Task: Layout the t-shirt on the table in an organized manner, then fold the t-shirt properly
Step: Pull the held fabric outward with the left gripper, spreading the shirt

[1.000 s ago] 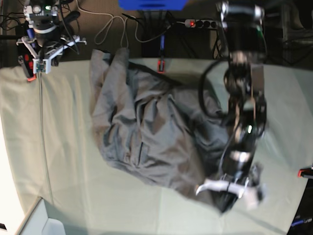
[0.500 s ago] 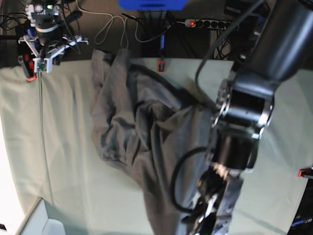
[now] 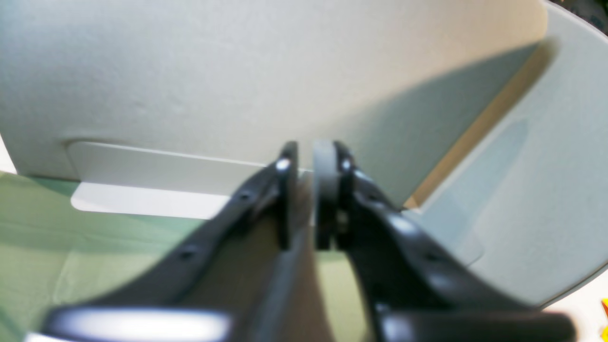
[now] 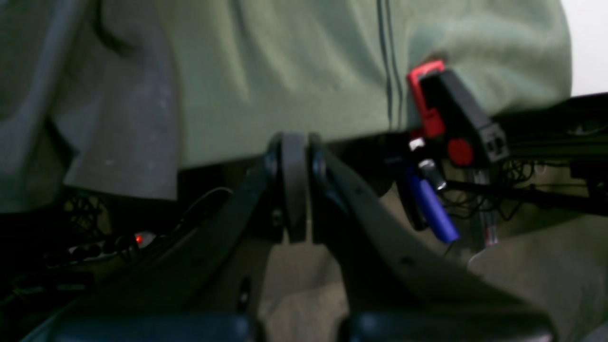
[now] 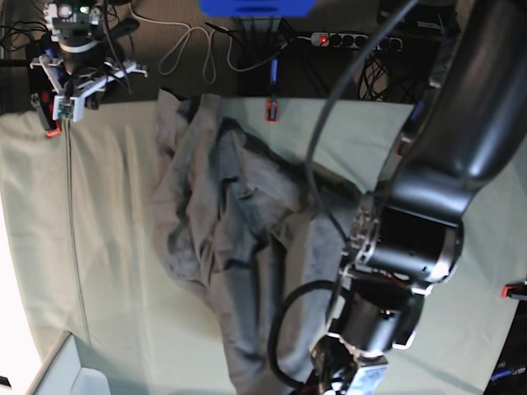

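Note:
The dark grey t-shirt (image 5: 239, 222) lies crumpled on the pale green table (image 5: 107, 247), drawn out in a long strip from the far edge toward the near edge. My left gripper (image 5: 346, 380) is at the near edge, at the strip's end. In the left wrist view my left gripper (image 3: 306, 199) is slightly open around a thin fold of the t-shirt (image 3: 289, 294). My right gripper (image 5: 67, 97) is at the far left corner, off the table's edge. In the right wrist view it (image 4: 294, 185) is shut and empty, with the t-shirt (image 4: 118, 118) hanging over the table's edge (image 4: 294, 71) to its left.
Red clamps sit on the far edge (image 5: 269, 111) and right edge (image 5: 515, 290); one shows in the right wrist view (image 4: 427, 99). A power strip (image 5: 338, 39) and cables lie behind the table. A white box (image 5: 74, 374) stands at the near left corner. My left arm (image 5: 445, 189) covers the right half.
My left gripper has moved toward the near edge with the shirt's cloth, drawing the shirt into a longer strip. The left arm now fills more of the view. The right arm has barely moved.

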